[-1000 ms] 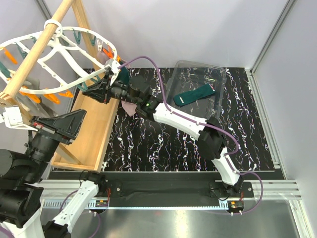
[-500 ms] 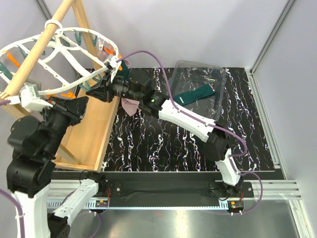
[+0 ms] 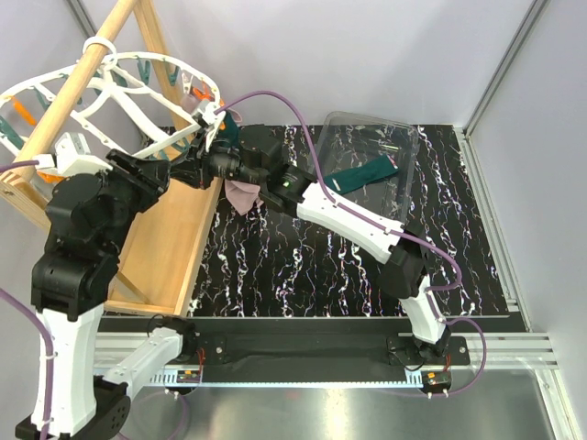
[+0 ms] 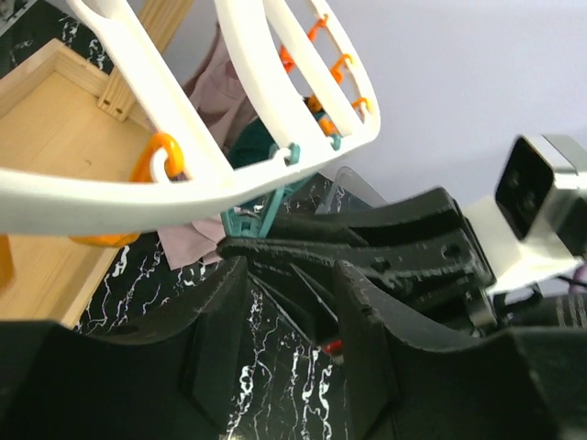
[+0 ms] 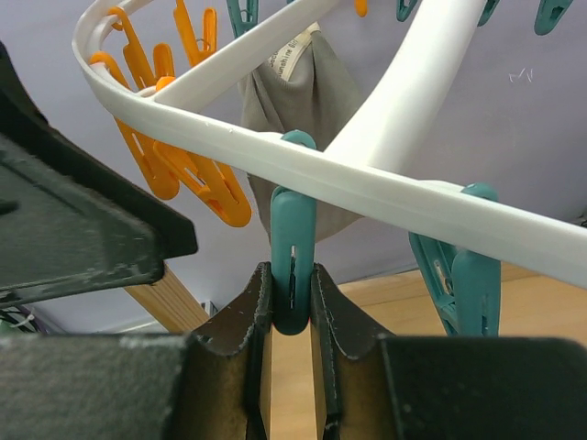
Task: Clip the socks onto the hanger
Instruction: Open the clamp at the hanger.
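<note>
The white oval hanger [image 3: 174, 139] hangs from a wooden pole at the upper left. It also shows in the left wrist view [image 4: 119, 197] and the right wrist view [image 5: 385, 197]. My right gripper [image 3: 191, 165] reaches under its rim and is shut on a dangling teal peg [image 5: 293, 266]. My left gripper [image 3: 158, 171] is open and empty, just left of the right gripper, its jaws facing it [image 4: 293, 339]. One teal sock [image 3: 362, 176] lies in a clear tray. A dark teal cloth, probably the other sock [image 3: 228, 137], hangs at the hanger's rim [image 4: 252, 151].
A mauve-pink cloth [image 3: 241, 194] hangs below the right wrist. A grey cloth [image 5: 312, 110] hangs from the hanger. The wooden pole [image 3: 73, 87] and a wooden base box [image 3: 170, 247] stand at the left. The clear tray [image 3: 367, 137] sits at the back of the black marbled table.
My left arm has come down and swung right, bringing its open gripper beside the right gripper under the hanger rim. The hanger has tilted a little. The right gripper stays on the peg.
</note>
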You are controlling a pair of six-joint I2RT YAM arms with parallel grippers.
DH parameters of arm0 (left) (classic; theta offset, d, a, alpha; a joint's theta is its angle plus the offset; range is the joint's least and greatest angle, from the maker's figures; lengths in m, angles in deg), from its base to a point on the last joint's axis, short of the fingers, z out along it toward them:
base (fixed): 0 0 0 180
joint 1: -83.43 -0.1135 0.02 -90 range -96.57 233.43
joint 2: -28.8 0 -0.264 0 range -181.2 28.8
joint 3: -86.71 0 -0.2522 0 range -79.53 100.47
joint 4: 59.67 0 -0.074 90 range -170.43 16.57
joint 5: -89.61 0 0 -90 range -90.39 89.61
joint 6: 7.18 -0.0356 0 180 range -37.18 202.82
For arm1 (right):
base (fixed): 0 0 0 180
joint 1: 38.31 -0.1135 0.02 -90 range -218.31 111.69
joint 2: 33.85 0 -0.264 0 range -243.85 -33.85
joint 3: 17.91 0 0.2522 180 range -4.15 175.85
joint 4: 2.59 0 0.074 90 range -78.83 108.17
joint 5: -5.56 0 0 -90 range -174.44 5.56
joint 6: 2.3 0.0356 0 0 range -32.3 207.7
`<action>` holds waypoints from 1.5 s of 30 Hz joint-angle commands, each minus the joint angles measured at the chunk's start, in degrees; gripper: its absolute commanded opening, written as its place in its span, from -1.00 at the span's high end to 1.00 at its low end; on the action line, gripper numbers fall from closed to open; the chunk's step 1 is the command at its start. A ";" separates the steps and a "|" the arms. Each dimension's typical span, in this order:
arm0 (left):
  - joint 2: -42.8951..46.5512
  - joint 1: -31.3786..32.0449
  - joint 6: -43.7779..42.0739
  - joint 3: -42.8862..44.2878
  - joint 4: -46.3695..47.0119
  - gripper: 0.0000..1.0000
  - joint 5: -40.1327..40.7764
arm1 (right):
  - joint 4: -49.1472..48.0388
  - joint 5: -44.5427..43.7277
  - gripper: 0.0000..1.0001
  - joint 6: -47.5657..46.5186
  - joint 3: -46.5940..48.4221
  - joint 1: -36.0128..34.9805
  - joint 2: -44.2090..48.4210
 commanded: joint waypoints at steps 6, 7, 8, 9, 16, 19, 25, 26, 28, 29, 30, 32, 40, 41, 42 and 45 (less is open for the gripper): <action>-2.11 0.11 3.61 2.11 -0.92 0.05 8.36 | 1.28 1.99 1.00 -0.41 -0.39 -0.12 4.34; -2.20 0.11 3.61 2.02 -0.91 0.05 9.15 | 1.02 2.08 1.00 -0.14 -0.74 -0.12 4.43; -2.29 0.20 3.35 1.93 -0.57 0.05 9.42 | 1.01 2.26 1.00 -0.05 -0.91 -0.12 4.60; -2.46 0.11 3.09 1.93 0.13 0.05 9.68 | 0.93 2.43 1.00 0.03 -1.18 -0.12 4.69; -3.78 0.11 1.59 0.79 3.30 0.05 8.63 | 0.84 2.96 1.00 -0.05 -1.44 -0.12 5.31; -3.52 0.11 1.68 -0.09 4.62 0.04 8.11 | 0.92 3.22 1.00 0.04 -1.18 -0.03 5.04; -3.78 0.11 0.89 -0.09 4.98 -0.30 8.98 | 0.31 3.84 1.00 0.65 -1.62 -0.12 5.22; -3.96 0.20 0.80 -0.17 4.89 -0.31 8.90 | 0.05 4.01 1.00 0.82 -1.88 -0.12 5.48; -4.22 0.11 0.63 -0.53 5.06 -0.31 8.72 | -0.74 4.19 1.00 1.18 -2.50 -0.03 5.75; -4.40 0.20 0.54 -0.61 5.06 -0.31 8.72 | -0.83 4.28 1.00 1.26 -2.59 -0.03 5.92; -4.57 0.20 0.36 -0.61 5.06 -0.30 8.89 | -0.83 4.37 1.00 1.35 -2.59 -0.12 5.92; -4.75 0.20 -0.07 -0.96 5.59 -0.22 9.51 | -1.01 4.45 1.00 1.44 -2.76 -0.03 6.10; -3.79 0.11 -1.83 -3.34 9.98 0.04 8.37 | -1.36 5.51 1.00 1.97 -2.68 -0.12 6.10; -3.35 0.11 -2.01 -3.77 11.20 0.08 8.11 | -1.36 5.60 1.00 1.88 -2.67 -0.03 6.27; -3.17 0.20 -2.10 -3.95 11.65 0.20 8.02 | -1.36 5.60 1.00 1.79 -2.76 -0.12 6.19; -2.20 0.20 -2.63 -4.74 12.97 0.48 7.75 | -1.19 5.86 1.00 1.71 -2.67 -0.12 6.19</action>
